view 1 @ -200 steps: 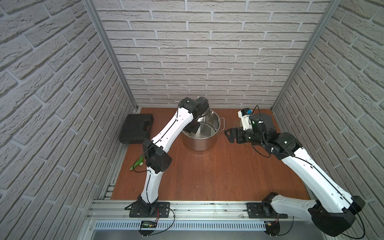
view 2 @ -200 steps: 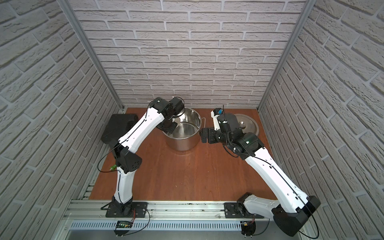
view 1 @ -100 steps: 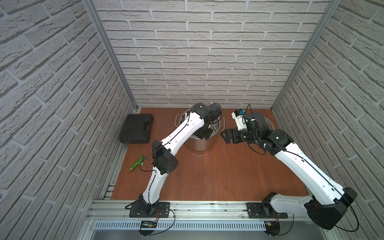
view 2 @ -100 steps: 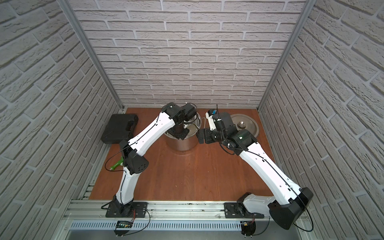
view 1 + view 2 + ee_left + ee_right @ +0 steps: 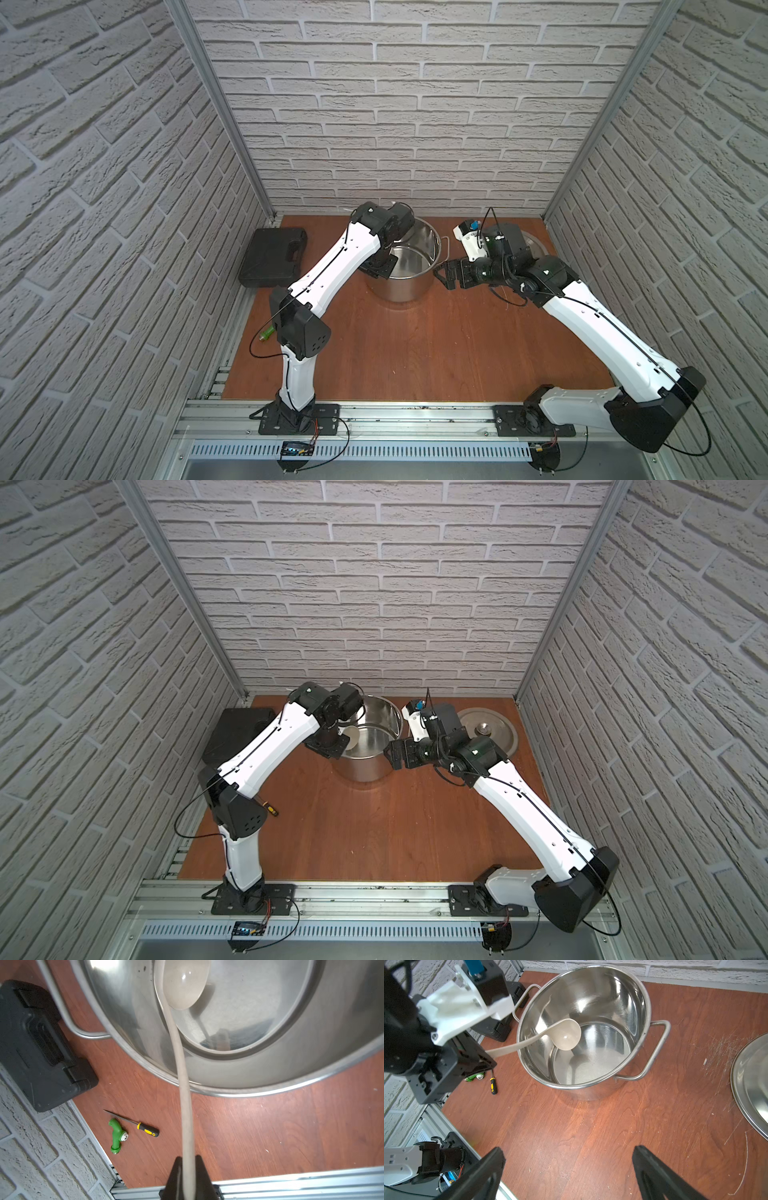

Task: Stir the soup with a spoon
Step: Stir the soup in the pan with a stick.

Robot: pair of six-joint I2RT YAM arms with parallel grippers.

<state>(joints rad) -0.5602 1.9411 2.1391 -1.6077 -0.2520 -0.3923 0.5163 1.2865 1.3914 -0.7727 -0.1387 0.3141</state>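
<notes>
Brown wooden desk (image 5: 415,332), brick walls on three sides.

Steel pot (image 5: 399,291) stands near the back, uncovered. Its lid (image 5: 498,739) lies flat on the desk beside it, behind the right arm.

Black case (image 5: 272,257) sits at the back corner on the left arm's side.

Right hand (image 5: 569,1150): jaws spread wide, nothing between them, just beside the pot.

Left hand (image 5: 188,1159): clamped on the handle end of the spoon (image 5: 564,1035). The spoon's bowl hangs inside the pot near its wall, and the handle slants out over the rim.

Green tool (image 5: 116,1134) and screwdriver (image 5: 148,1129) lie close together by the desk edge.
</notes>
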